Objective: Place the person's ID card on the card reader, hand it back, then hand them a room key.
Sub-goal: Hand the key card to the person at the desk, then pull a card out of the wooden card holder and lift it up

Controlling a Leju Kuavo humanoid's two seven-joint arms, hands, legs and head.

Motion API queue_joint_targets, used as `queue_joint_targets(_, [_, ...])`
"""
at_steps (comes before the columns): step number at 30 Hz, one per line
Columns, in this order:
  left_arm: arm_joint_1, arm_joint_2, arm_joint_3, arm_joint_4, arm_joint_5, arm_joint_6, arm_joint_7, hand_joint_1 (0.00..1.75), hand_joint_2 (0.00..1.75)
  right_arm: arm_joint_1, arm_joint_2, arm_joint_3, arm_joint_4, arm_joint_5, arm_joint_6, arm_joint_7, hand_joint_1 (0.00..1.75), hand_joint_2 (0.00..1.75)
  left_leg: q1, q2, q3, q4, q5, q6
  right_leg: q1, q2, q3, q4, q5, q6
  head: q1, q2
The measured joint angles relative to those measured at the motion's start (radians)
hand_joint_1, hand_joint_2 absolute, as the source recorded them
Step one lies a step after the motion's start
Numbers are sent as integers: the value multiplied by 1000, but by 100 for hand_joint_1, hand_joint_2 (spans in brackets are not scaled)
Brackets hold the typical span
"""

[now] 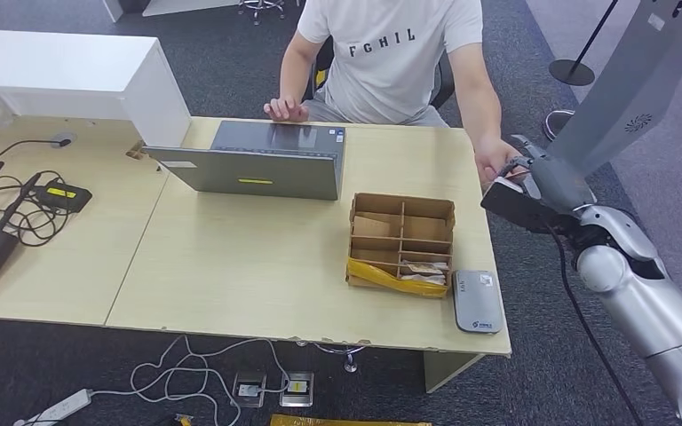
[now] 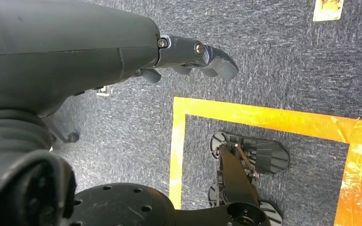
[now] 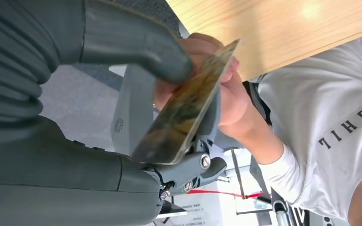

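Grey thumb and dark fingers of our right hand (image 3: 169,94) pinch the ID card (image 3: 188,106) off the counter's (image 1: 257,266) far right edge, the person's hand (image 1: 497,164) also on it, with the card reader (image 1: 478,302) at seven o'clock; our left hand (image 2: 198,59) hangs empty, fingers loosely curled.

We see the ID card (image 3: 186,106) edge-on, thin and glossy with a mottled brown-green face, pinched between our right hand (image 3: 136,56) and the person's hand (image 3: 217,80). The card reader (image 1: 478,301), a flat grey rounded slab, lies at the table's near right corner, just beside the cardboard box.
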Motion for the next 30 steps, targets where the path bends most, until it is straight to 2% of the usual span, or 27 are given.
queue_joint_targets(4, [0, 0, 0, 0, -1, -1, 0, 0, 0, 18, -2, -21, -14, 26, -31, 4, 0, 175, 0, 0, 0, 0, 0, 0, 0, 0, 0, 0, 0, 0, 0, 0])
queue_joint_targets(17, [0, -2, 0, 0, -11, -2, -1, 0, 0, 108, -41, -88, -135, 43, -28, 80, 0, 175, 0, 0, 0, 0, 0, 0, 0, 0, 0, 0, 0, 0, 0, 0])
queue_joint_targets(21, [1, -3, 0, 0, -4, 1, -1, 0, 0, 173, -62, -122, -196, -13, -23, 138, 0, 175, 0, 0, 0, 0, 0, 0, 0, 0, 0, 0, 0, 0, 0, 0])
queue_joint_targets(30, [3, -3, 0, 0, 8, 11, 0, 0, 0, 339, -158, -203, -423, -65, 39, 280, 0, 175, 0, 0, 1, 0, 0, 0, 0, 0, 0, 0, 0, 0, 0, 0])
